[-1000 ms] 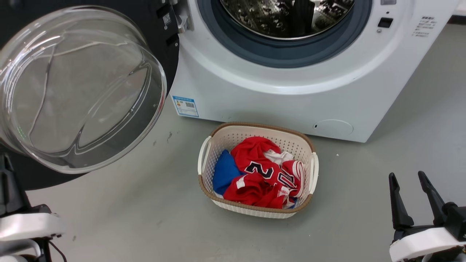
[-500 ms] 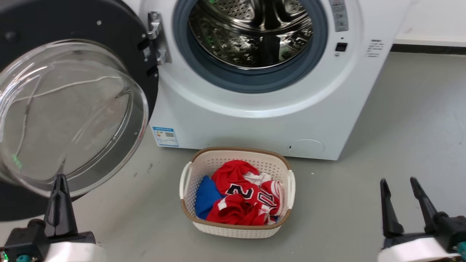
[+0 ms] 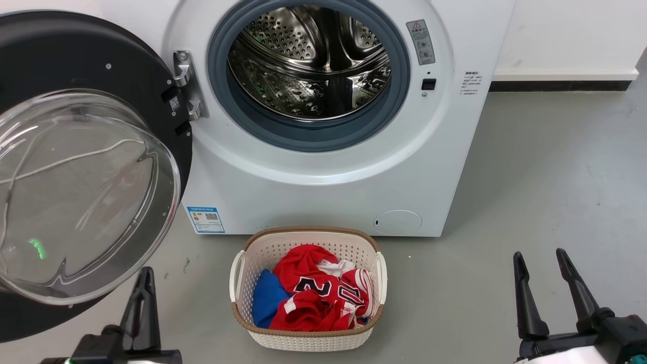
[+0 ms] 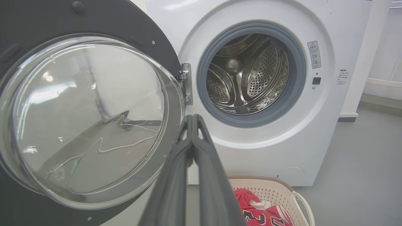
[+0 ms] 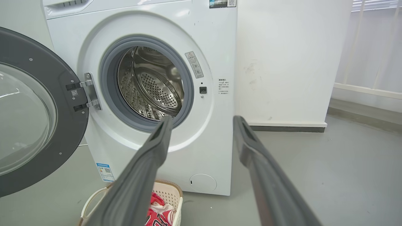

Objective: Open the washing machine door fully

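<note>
- The left gripper (image 3: 146, 277) was clenched on nothing. Its two dark fingers were pressed flat together and pointed up at the lower left of the head view.
- In the left wrist view the left gripper (image 4: 192, 118) showed the same closed pair, with its tips lined up against the strip between the glass bowl (image 4: 88, 119) and the machine's front.
- The right gripper (image 3: 540, 256) was released, its fingers spread and empty, at the lower right over the bare grey floor (image 3: 530, 167). It was well apart from the machine.
- In the right wrist view the right gripper (image 5: 202, 121) framed the machine's front panel between its parted fingers.
- The washing machine door (image 3: 76, 55) stood swung wide to the left of the opening on its metal hinge (image 3: 187, 83). Its inner face was turned toward the head camera — a black rim around the clear bulging bowl.
- The left gripper sat just beside the door's lower edge; I could not tell whether they touched.
- The steel drum (image 3: 308, 65) was exposed inside its grey rubber ring (image 3: 313, 140), set in the white washing machine (image 3: 313, 197).
- A pale basket (image 3: 308, 345) sat on the floor just in front of the machine, between the two grippers — in it lay a red jersey (image 3: 313, 298) and a blue cloth (image 3: 264, 298).
</note>
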Tool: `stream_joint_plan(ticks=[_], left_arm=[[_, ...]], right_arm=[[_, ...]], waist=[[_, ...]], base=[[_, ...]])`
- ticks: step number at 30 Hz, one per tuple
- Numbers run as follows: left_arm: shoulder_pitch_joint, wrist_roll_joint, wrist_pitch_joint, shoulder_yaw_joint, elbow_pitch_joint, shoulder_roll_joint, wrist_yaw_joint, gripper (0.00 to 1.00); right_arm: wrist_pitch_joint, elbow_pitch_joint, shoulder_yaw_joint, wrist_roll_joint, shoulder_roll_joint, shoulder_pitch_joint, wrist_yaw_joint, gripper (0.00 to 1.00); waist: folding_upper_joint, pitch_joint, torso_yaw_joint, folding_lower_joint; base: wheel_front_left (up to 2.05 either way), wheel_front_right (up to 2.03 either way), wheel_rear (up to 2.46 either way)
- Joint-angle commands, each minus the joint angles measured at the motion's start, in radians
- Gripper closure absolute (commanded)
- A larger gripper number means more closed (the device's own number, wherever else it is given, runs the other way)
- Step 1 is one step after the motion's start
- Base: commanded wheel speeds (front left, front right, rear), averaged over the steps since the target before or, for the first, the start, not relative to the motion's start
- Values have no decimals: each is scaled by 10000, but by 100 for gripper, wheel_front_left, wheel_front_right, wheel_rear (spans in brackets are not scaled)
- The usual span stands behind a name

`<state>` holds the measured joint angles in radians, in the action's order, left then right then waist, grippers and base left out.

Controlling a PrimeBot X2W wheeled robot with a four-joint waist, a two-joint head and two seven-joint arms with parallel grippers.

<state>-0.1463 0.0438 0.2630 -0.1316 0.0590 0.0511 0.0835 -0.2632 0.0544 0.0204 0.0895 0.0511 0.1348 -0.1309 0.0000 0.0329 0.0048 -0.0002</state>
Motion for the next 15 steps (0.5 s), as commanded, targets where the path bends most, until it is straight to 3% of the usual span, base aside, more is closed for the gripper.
stream_joint_plan(ticks=[1, 4, 5, 6, 7, 8, 15], left_arm=[[-162, -40, 26, 37, -10, -5, -43, 100], [-222, -41, 26, 286, -68, -8, -165, 100], [-266, -36, 25, 372, -109, -7, -167, 90], [-290, -15, 26, 419, -134, -9, -213, 64], [-295, 19, 26, 457, -145, -9, -242, 18], [-299, 53, 26, 493, -128, -8, -259, 0], [-467, 162, 26, 715, -215, -9, -334, 0]], right_arm=[[-21, 31, 4, 74, -13, 154, 2, 0], [-21, 68, 88, 105, -14, 191, 2, 0], [-21, 85, 119, 113, -14, 232, 2, 0], [-21, 92, 126, 129, -14, 277, 2, 0], [-21, 107, 144, 140, -14, 315, 2, 0], [-21, 122, 157, 148, -14, 333, 2, 0], [-21, 203, 170, 180, -15, 405, 2, 0]], waist=[[0, 17, -12, 2], [0, 55, -34, 2], [0, 65, -44, 2], [0, 79, -58, 2], [0, 90, -71, 2], [0, 100, -89, 2], [0, 133, -198, 2]], base=[[0, 0, 0], [0, 0, 0], [0, 0, 0], [0, 0, 0], [0, 0, 0], [0, 0, 0], [0, 0, 0]])
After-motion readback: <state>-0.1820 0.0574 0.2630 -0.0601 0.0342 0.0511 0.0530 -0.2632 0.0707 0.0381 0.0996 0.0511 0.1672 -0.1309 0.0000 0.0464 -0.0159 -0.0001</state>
